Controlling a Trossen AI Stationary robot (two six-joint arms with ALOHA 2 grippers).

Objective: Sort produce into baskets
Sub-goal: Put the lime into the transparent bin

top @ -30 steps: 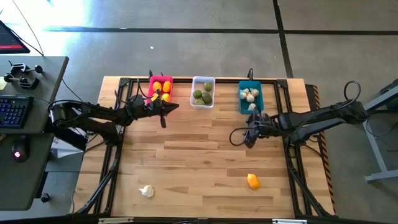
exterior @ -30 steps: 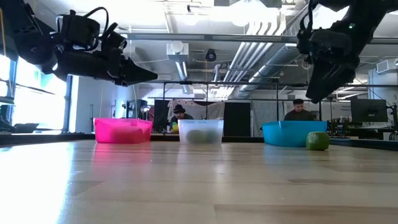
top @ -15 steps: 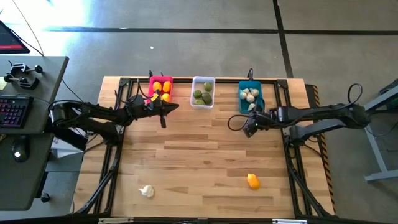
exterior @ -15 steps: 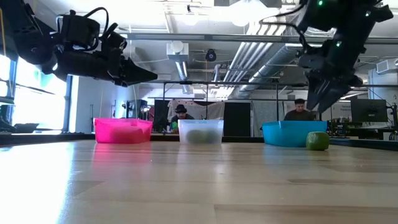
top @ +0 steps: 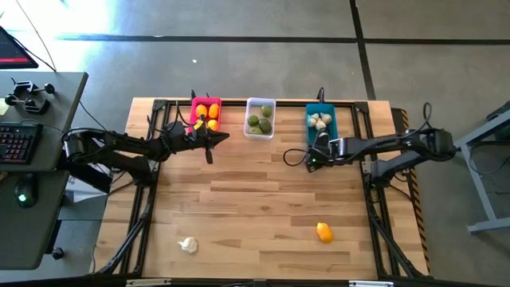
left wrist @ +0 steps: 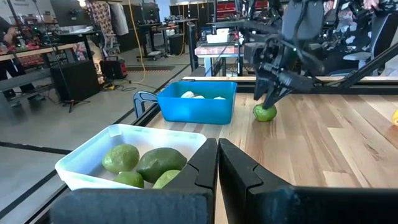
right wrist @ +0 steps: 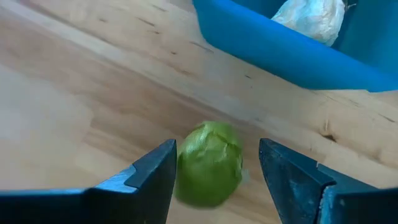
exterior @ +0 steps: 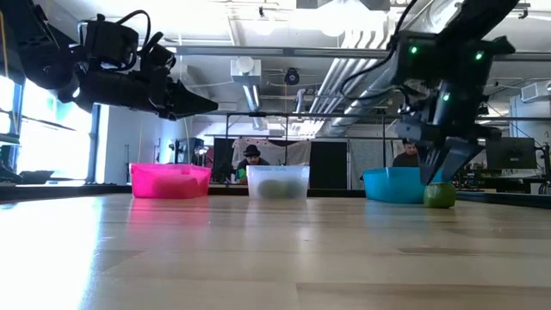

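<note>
Right wrist view: jaws wide astride lime [right wrist: 209, 163].

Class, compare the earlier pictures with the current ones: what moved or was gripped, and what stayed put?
The right gripper swung toward the blue bin and came down over the green lime, fingers open around it, not yet gripping. The left gripper, shut, stayed beside the pink bin. The lime, lemon and garlic stayed put.

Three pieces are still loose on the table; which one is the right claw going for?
The green lime beside the teal basket: the open right claw straddles it. The lemon and garlic lie far off near the front edge.
</note>
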